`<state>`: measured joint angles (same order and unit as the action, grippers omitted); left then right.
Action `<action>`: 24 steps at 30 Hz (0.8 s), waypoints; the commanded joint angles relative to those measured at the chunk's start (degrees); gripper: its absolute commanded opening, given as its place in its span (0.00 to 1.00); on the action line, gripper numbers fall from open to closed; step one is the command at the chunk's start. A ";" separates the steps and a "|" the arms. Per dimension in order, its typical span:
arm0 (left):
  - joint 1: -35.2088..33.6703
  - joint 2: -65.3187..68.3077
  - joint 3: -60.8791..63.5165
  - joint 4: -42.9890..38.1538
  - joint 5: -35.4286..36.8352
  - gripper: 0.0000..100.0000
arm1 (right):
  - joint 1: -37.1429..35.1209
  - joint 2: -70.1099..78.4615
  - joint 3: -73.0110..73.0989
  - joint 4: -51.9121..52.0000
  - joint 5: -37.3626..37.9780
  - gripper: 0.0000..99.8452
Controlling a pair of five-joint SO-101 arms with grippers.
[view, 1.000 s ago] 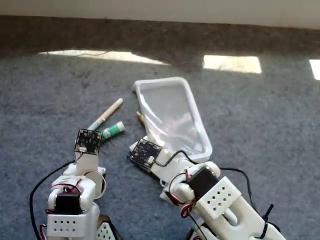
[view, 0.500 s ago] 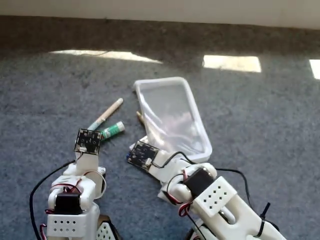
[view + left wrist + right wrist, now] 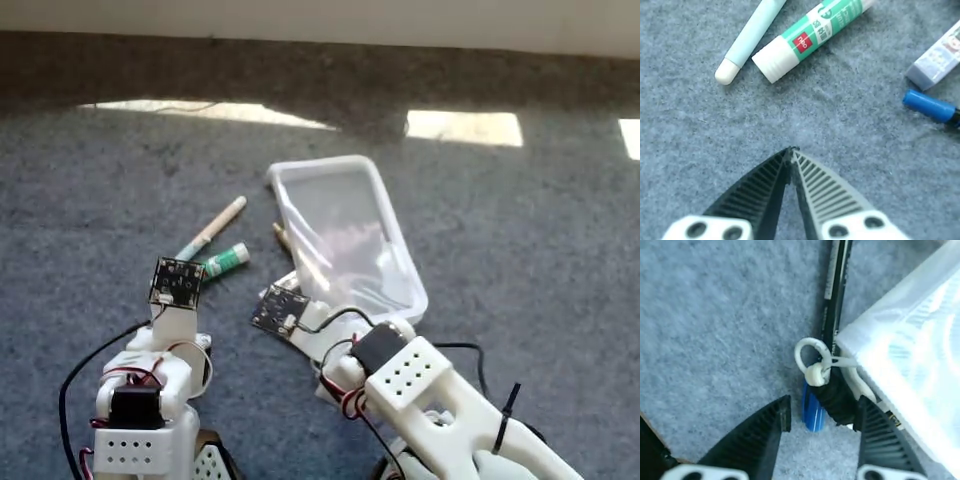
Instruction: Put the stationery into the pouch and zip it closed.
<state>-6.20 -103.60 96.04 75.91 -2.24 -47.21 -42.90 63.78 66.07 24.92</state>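
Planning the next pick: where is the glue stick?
In the high view the glue stick lies left of the pouch, beside the pale pen, just ahead of the left tool.

Left jaws pressed together; glue stick (image 3: 812,35), pastel pen (image 3: 750,37) beyond.

I'm driving two white printed-plastic arms. The left arm (image 3: 150,380) and right arm (image 3: 440,400) each carry a black servo (image 3: 135,408), red and black wires (image 3: 348,405) and a perforated plate. A black circuit board (image 3: 177,282) tops each wrist. The left gripper (image 3: 791,150) and right gripper (image 3: 822,405) have ribbed fingers on white bases.
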 commanded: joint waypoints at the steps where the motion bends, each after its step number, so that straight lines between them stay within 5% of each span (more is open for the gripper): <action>1: 1.10 -0.66 1.10 0.44 0.53 0.01 | 0.75 0.31 2.15 -4.18 0.88 0.20; 12: 1.10 -0.66 1.10 0.44 0.53 0.01 | 6.29 -0.04 4.26 -7.16 0.97 0.19; 18: 1.10 -0.66 1.10 0.44 0.53 0.01 | 6.46 -0.13 3.91 -6.55 0.88 0.00; 24: 1.10 -0.66 1.10 0.44 0.53 0.01 | 6.55 -1.63 -1.63 -0.22 -0.62 0.01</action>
<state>-6.20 -103.60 96.04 75.91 -2.24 -41.76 -42.81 67.30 62.64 25.10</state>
